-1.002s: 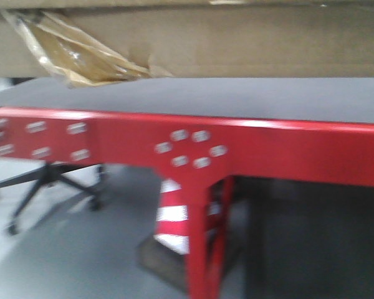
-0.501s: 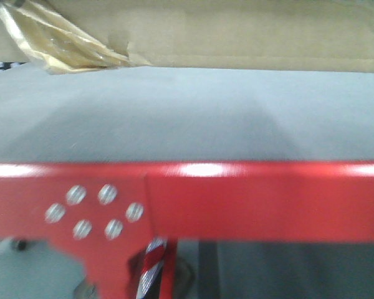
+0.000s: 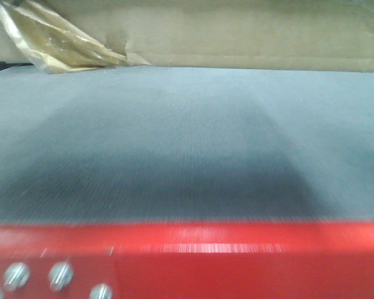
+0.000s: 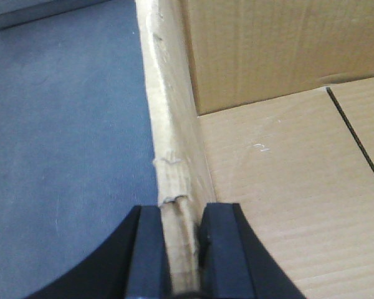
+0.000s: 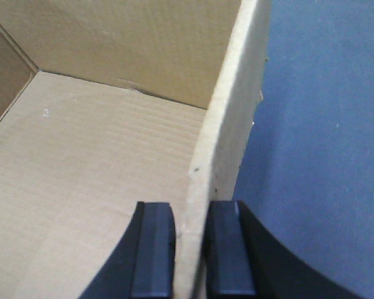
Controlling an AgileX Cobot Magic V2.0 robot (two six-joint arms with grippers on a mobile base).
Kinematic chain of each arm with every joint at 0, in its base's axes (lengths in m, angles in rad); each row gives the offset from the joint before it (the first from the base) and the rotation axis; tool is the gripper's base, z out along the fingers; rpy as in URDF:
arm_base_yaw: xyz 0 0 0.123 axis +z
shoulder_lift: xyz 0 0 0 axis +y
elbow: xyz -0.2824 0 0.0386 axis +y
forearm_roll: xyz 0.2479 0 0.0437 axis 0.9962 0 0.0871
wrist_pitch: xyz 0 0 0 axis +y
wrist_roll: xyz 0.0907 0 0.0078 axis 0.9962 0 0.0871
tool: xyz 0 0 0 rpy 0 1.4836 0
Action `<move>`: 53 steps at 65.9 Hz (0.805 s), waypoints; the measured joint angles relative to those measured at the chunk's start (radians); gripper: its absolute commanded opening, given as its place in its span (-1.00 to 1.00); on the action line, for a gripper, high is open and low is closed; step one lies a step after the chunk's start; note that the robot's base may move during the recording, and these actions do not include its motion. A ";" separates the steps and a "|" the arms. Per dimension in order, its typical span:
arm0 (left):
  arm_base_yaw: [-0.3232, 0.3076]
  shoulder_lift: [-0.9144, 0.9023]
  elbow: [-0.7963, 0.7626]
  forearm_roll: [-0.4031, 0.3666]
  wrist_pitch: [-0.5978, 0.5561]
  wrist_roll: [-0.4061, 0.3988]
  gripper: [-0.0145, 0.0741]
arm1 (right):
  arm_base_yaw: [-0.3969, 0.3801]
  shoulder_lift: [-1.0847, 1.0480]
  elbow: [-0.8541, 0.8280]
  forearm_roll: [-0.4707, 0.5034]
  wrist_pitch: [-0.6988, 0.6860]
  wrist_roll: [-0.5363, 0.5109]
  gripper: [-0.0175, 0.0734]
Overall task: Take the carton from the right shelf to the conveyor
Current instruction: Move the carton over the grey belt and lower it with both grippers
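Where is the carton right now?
The carton fills the top of the front view, over the conveyor, its opposite walls pinched by the left gripper and right gripper.

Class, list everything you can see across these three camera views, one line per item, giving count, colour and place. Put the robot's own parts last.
carton: one, brown, open-topped, along the top of the front view, beyond the belt
tape scrap: one, yellowish clear, crumpled, on the carton's left lower edge
conveyor belt: one, dark blue-grey, filling the middle of the front view
conveyor frame: one, red, along the belt's near edge
bolts: at least three, silver, frame's left end
left pincer: one, black, clamped on a carton wall
right pincer: one, black, clamped on a carton wall
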 measured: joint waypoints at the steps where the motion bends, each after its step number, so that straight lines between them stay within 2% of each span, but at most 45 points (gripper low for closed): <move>1: 0.000 0.000 0.000 0.000 0.000 0.000 -0.70 | 0.000 0.000 0.000 0.000 0.000 0.000 -0.77; 53: 0.000 0.000 0.000 0.002 0.000 0.000 -0.70 | 0.000 0.000 0.000 0.002 0.000 0.000 -0.77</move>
